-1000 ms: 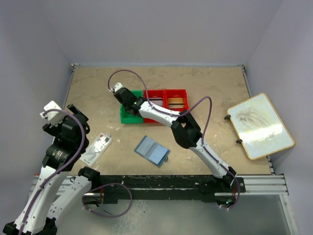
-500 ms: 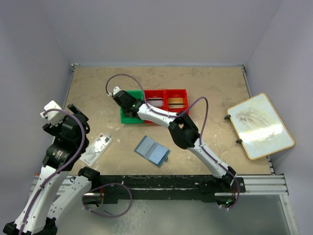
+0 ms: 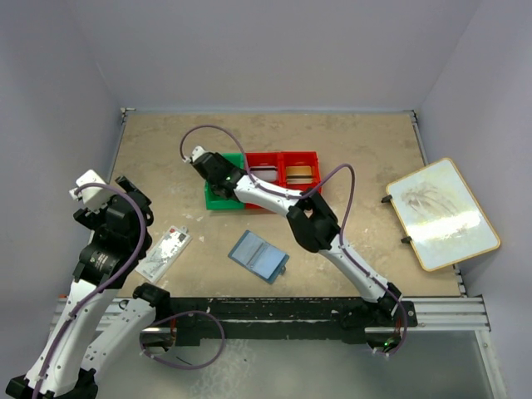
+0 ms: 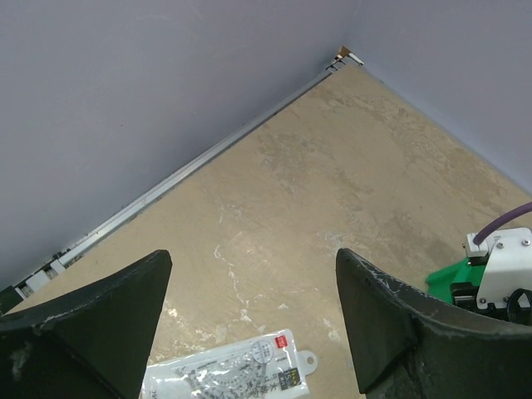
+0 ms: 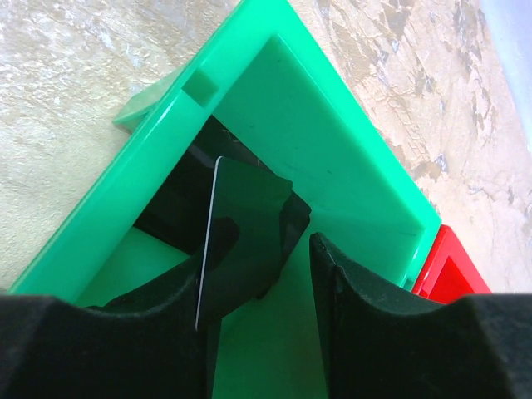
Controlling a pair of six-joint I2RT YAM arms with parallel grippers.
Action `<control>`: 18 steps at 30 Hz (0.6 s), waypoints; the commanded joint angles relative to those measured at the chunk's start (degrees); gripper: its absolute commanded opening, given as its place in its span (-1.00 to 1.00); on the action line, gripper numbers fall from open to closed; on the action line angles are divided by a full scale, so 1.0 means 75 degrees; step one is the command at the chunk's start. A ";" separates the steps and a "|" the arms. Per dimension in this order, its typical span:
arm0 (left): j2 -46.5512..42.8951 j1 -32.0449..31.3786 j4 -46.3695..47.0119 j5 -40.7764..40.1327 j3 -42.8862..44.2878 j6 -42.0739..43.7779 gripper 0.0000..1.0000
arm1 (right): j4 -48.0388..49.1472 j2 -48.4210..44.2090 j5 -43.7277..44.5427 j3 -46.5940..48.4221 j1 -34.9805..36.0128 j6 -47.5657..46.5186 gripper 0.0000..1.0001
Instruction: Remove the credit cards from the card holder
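**Right jaws parted over the green bin, dark card between them**

The right gripper (image 5: 262, 274) hangs over the green bin (image 5: 150, 158) with its fingers spread. A dark credit card (image 5: 249, 216) stands on edge in the gap, leaning close to one finger and clear of the other, so nothing pinches it. The card's lower part sits inside the bin, against a black shape on the bin floor that I cannot make out. Just beside the green bin is a red bin (image 5: 445, 258); from above, one of its compartments shows what looks like a gold card (image 3: 302, 174).

The card holder (image 3: 258, 256) lies open on the table (image 4: 349, 166), lighter blue slotted side up, near the front edge between the two arms and well apart from the bins.

The left gripper (image 4: 249, 274) is raised over the left side of the table, fingers wide apart and holding nothing. A white packet (image 4: 224, 374) with red marks lies flat below it. A framed board (image 3: 442, 212) rests at the table's far right edge.
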 commanded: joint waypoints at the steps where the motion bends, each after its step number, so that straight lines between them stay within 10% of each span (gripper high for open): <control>1: 0.0029 0.0063 0.0256 0.0061 -0.0042 0.0018 0.56 | 0.0064 -0.0622 -0.0341 -0.0019 0.0018 0.0220 -0.02; 18: 0.0204 0.0065 0.0291 0.0269 -0.0047 0.0096 0.56 | -0.0156 -0.1154 -0.2049 -0.0296 -0.0434 0.1548 0.33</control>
